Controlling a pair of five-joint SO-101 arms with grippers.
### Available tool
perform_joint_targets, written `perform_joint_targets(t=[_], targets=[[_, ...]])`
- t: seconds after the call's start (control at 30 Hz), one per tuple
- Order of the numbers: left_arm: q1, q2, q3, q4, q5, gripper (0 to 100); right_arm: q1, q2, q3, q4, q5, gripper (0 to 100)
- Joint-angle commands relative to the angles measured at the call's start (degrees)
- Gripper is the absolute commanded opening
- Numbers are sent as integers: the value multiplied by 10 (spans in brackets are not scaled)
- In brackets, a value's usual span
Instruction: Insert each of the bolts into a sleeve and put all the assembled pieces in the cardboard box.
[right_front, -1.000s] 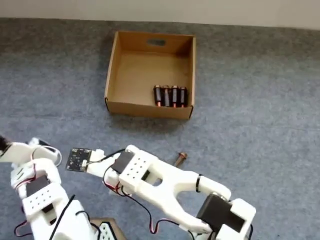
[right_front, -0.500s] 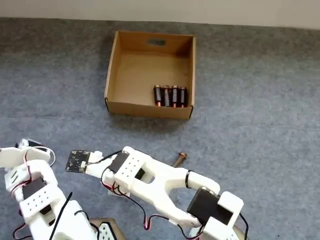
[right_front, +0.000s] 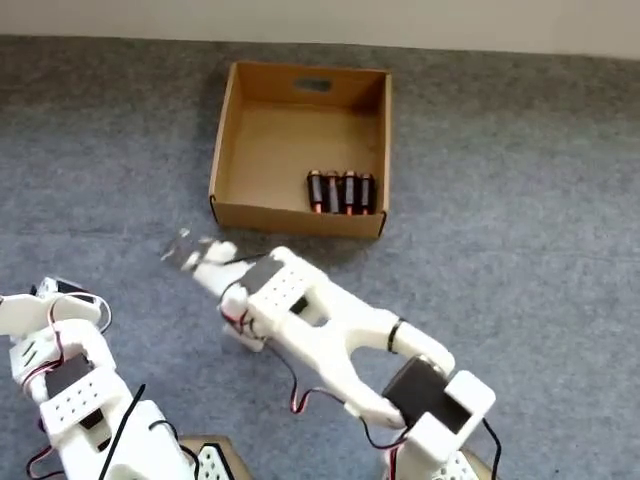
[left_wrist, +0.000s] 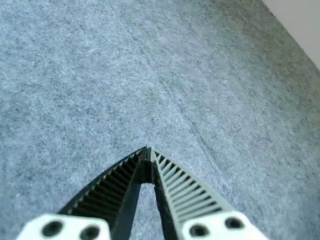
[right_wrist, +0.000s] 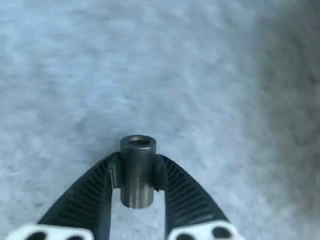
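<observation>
My right gripper (right_wrist: 136, 169) is shut on a dark metal sleeve (right_wrist: 138, 150), which stands upright between the fingers above the grey carpet. In the high view the right arm (right_front: 300, 320) stretches from the lower right toward the box's front left corner, its wrist end (right_front: 200, 252) blurred. The cardboard box (right_front: 228, 140) sits at the back centre with several assembled pieces (right_front: 340, 192) lined up along its front wall. My left gripper (left_wrist: 147, 152) is shut on nothing over bare carpet. The left arm (right_front: 60, 370) sits at the lower left.
Grey carpet (right_front: 520, 250) covers the whole table. A small brown piece (right_front: 215, 450) shows at the bottom edge between the arm bases. There is open carpet to the right of the box and the right arm.
The right arm swung its wrist from the lower left up toward the box's front left corner. It now covers the spot where a bolt lay. The left arm pulled back slightly.
</observation>
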Motion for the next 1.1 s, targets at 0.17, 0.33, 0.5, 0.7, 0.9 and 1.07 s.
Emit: perform_joint_targets(t=[0.17,0.33,0.5,0.7,0.9,1.07], targets=[[19,-13,-15,-12,3,10,53,-109,91,-47,-131,6],[20,-13,-15,-12,3,10,74,-163,206,-140,-133,12],[20,-13,-15,-12,3,10,90,-167,211,-112,-132,175],[20,-13,-15,-12,3,10,89,-167,211,-105,-130,208],[20,-13,-15,-11,3,10,90,-136,201,-111,-72,180],[20,-13,-15,-12,3,10,95,-70,156,-85,-65,179]])
